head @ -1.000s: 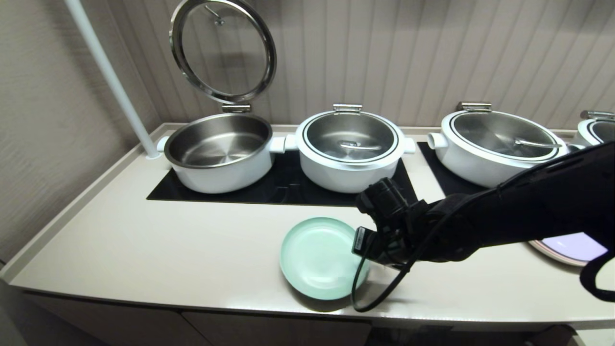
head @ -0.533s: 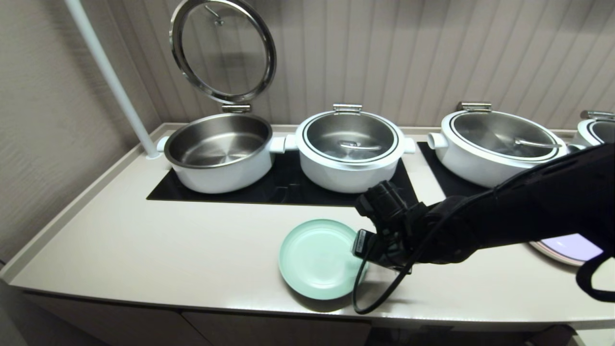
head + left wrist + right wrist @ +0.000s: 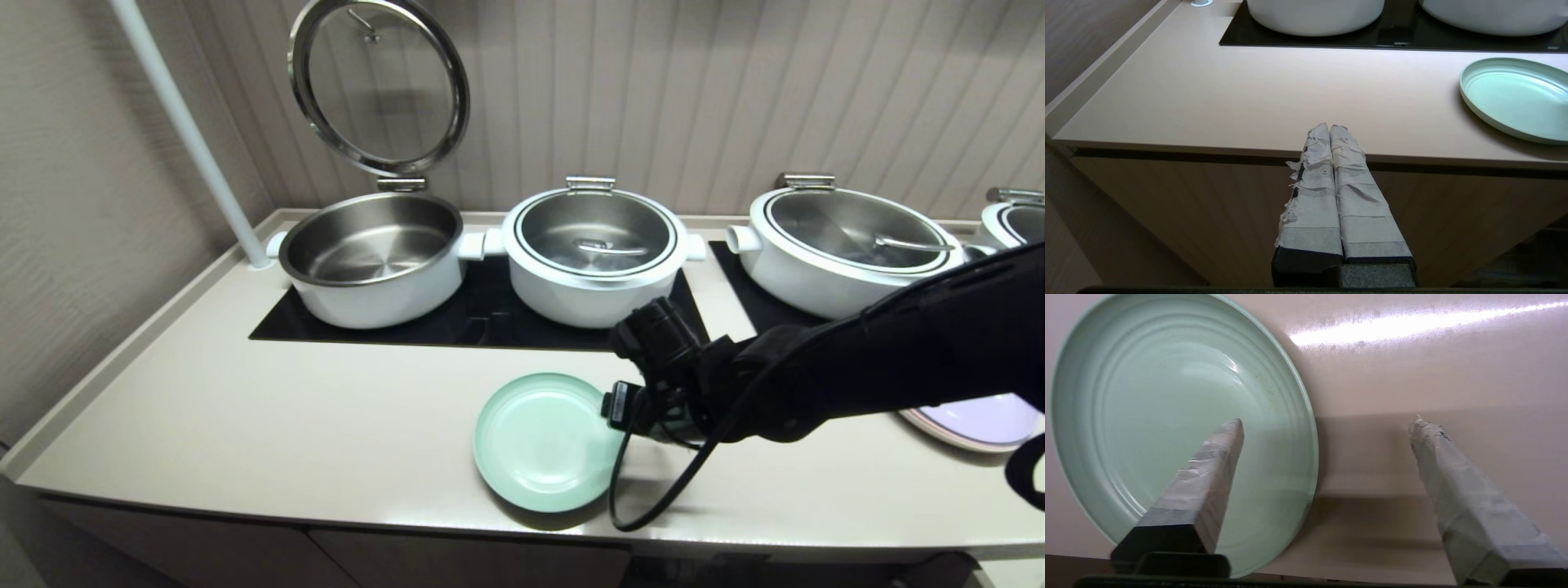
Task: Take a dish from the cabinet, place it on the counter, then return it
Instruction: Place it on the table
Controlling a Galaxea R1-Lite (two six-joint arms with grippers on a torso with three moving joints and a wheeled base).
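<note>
My left pincer [image 3: 1336, 130] sits nearest, parked low in front of the cabinet [image 3: 1208, 212], its 2 taped fingers pressed together and pointing at the front edge of the bench [image 3: 1229, 102]; it holds nothing. Just past that edge lies the dish [image 3: 543, 441], flat on the bench near its front, upright, pale green, nothing in it. My right pincer [image 3: 1327, 422] hangs over the dish's right rim with its fingers [image 3: 1208, 473] spread wide; 1 finger stands above the inside of the dish, the other above bare bench beside it, and the rim lies between them; neither finger pinches the dish, though I cannot tell whether the tips touch anything. In the head view my right arm [image 3: 857, 367] reaches in from the right, a black cable [image 3: 653, 490] looping down from the wrist to the bench beside the dish. Behind the arm, near the right, the edge of a lilac plate [image 3: 980, 429] shows. Farther back a black glass panel [image 3: 457, 322] carries 2 white pots; the left pot [image 3: 371, 257] stands open, its round lid [image 3: 380, 86] tipped up against the wall; the middle pot [image 3: 596, 253] has its lid down. A 3rd pot [image 3: 841, 245] sits on a 2nd dark panel to the right, and a 4th [image 3: 1012, 220] shows at the edge. A white pole [image 3: 192, 139] rises from the far left corner before the ribbed wall [image 3: 735, 90].
</note>
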